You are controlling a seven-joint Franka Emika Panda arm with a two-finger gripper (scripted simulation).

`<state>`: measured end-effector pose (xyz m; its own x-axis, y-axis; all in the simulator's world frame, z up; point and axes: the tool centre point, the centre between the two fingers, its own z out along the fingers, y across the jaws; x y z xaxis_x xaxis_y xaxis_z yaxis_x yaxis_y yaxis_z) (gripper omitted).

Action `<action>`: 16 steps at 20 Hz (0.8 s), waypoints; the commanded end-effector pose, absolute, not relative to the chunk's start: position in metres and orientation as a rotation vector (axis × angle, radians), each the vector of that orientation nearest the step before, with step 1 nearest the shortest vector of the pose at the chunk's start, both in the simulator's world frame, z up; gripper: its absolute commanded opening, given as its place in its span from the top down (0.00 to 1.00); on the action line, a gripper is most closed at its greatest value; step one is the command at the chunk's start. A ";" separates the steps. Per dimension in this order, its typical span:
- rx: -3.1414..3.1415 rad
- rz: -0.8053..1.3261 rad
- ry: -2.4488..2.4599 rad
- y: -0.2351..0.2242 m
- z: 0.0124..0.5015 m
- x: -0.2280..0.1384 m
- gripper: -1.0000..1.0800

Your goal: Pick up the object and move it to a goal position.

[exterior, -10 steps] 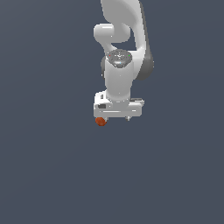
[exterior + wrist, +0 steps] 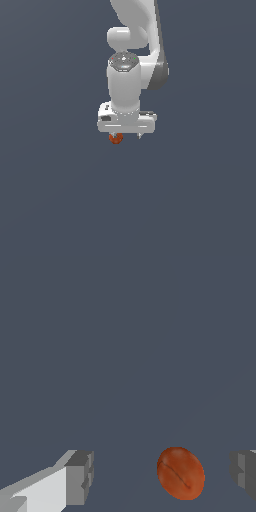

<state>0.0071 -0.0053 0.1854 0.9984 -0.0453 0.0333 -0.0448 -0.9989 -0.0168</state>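
- The small, oval orange-red object [image 2: 115,139] lies on the plain dark slate-grey surface [image 2: 50,200]. No edge or corner of a table shows in either view, so it cannot be placed against one. It sits where it did half a second ago.
- The white two-fingered gripper [image 2: 128,135] has slid toward the exterior view's left, and the object still peeps out from under its left end.
- In the wrist view the object [image 2: 180,473] sits between the grey-tipped fingers [image 2: 80,477], nearer one than the other and touching neither. The jaws stand wide apart, gripping nothing.
- The white arm rises behind, at the exterior view's top centre.
- Judgement: the approach is nearly aligned. Centring, descending and closing remain, and no lift has begun.
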 end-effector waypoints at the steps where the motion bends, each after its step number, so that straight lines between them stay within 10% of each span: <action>1: -3.123 -0.060 0.089 -0.010 0.188 0.008 0.04; 16: -3.105 -0.035 0.367 -0.029 0.152 -0.023 0.04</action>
